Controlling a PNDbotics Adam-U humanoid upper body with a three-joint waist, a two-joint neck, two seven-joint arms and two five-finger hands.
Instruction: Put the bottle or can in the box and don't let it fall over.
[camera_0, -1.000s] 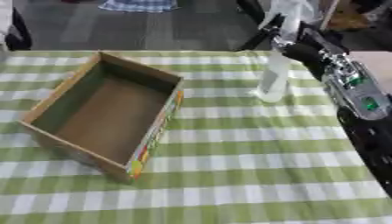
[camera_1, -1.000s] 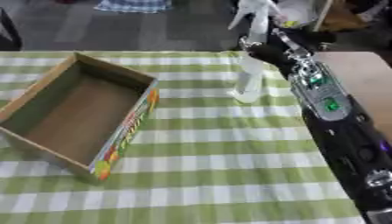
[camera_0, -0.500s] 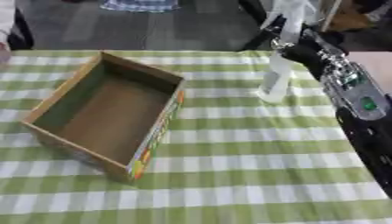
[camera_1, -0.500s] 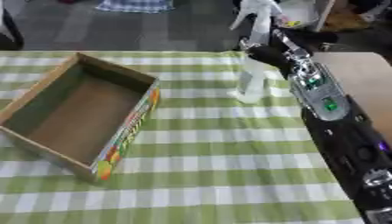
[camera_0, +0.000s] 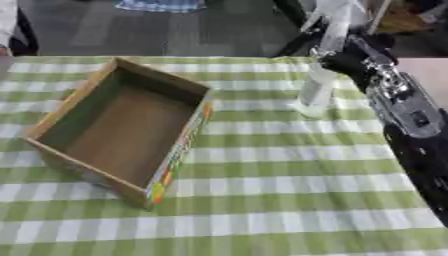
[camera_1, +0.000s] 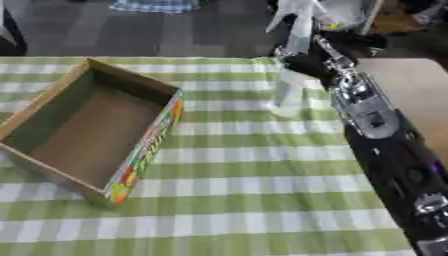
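Observation:
A clear spray bottle (camera_0: 315, 89) with a white trigger head stands upright on the green checked tablecloth, at the far right of the table. My right arm runs up the right side, and my right hand (camera_0: 347, 56) is open round the bottle's upper part, just below the trigger head. An open cardboard box (camera_0: 122, 125) with a colourful printed side lies on the left half of the table, well apart from the bottle, and nothing is inside it. My left hand shows in neither view.
The tablecloth (camera_0: 280, 200) is bare between box and bottle and across the near side. The table's far edge runs just behind the bottle, with dark floor beyond. A tan surface (camera_1: 411, 95) lies to the right of the arm.

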